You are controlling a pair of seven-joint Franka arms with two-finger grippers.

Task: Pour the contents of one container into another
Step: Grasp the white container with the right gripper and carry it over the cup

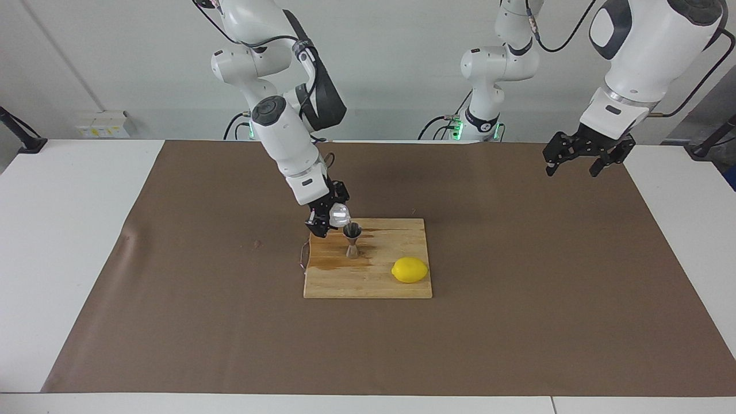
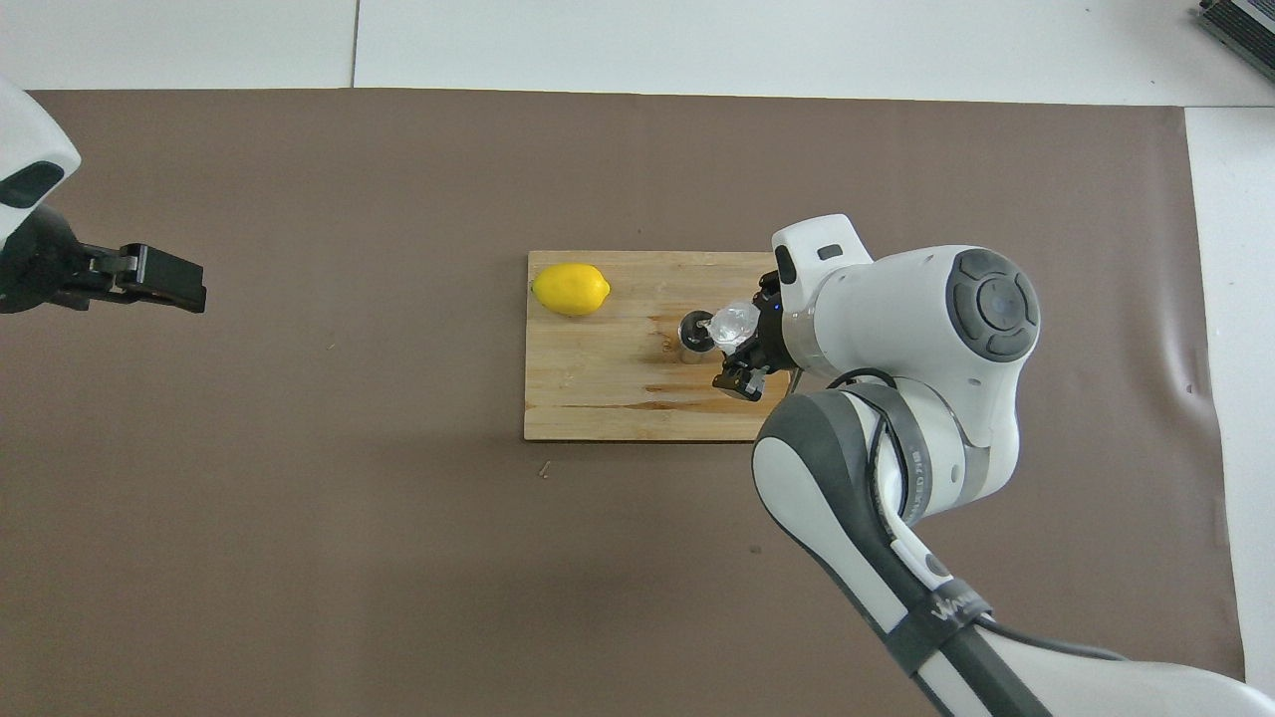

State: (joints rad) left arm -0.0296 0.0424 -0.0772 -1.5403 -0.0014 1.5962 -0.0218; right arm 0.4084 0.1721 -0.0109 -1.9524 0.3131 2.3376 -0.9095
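A small clear ribbed cup [image 1: 340, 215] [image 2: 730, 323] is tipped on its side in the air, its mouth right at the rim of the steel hourglass jigger [image 1: 352, 240] [image 2: 696, 336]. My right gripper [image 1: 332, 217] [image 2: 738, 339] is shut on the cup, just above the jigger. The jigger stands upright on a wooden cutting board [image 1: 379, 282] [image 2: 598, 388]. Over the brown mat at its own end of the table my left gripper [image 1: 575, 161] [image 2: 164, 280] hangs open and holds nothing, waiting.
A yellow lemon [image 1: 410, 269] [image 2: 570, 289] lies on the board, farther from the robots than the jigger and toward the left arm's end. The board shows a darker wet-looking stain [image 1: 330, 263]. A brown mat [image 1: 517, 322] covers the table.
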